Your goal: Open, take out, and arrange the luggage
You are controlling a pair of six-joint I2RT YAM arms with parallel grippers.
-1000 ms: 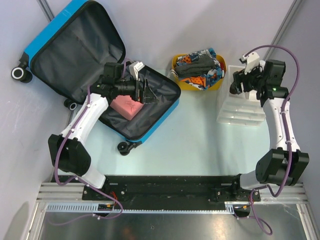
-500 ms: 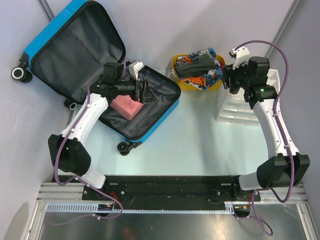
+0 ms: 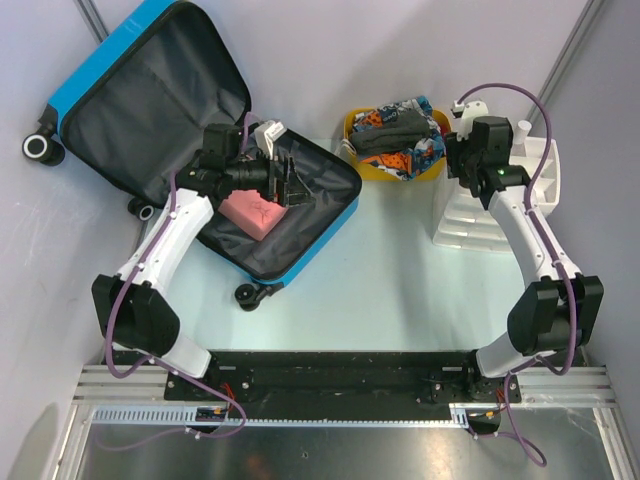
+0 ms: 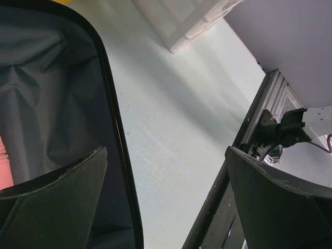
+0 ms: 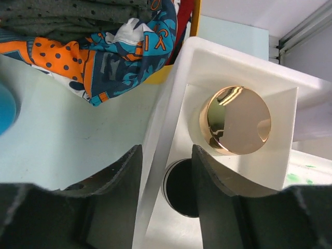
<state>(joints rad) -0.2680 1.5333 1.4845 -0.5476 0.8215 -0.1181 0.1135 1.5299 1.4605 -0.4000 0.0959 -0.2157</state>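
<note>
Your right gripper (image 5: 166, 155), narrowly parted and empty, is still over the white plastic organiser (image 3: 480, 228) beside the yellow plastic tub (image 3: 385, 173) at the far edge, while the left gripper (image 4: 166, 155) still hangs wide over the open bright-blue hard-shell suitcase (image 3: 150, 110) in the far left corner, so unpacking likely resumes.

— Open ground?
— Bare table (image 3: 400, 270) between the luggage (image 3: 140, 110) and the rack (image 3: 480, 225). A wide lane.
— Left side?
— Left gripper (image 3: 290, 180), jaws wide, hangs over the lower shell. The pouch (image 3: 250, 212) lies just beside it, with the shell rim to its right.
— Right?
— Tight. Right gripper (image 5: 165, 176) straddles the rack's wall, fingers apart. The tub (image 3: 368, 168) sits close on the left, and a gold lid (image 5: 236, 120) fills the compartment ahead.
</note>
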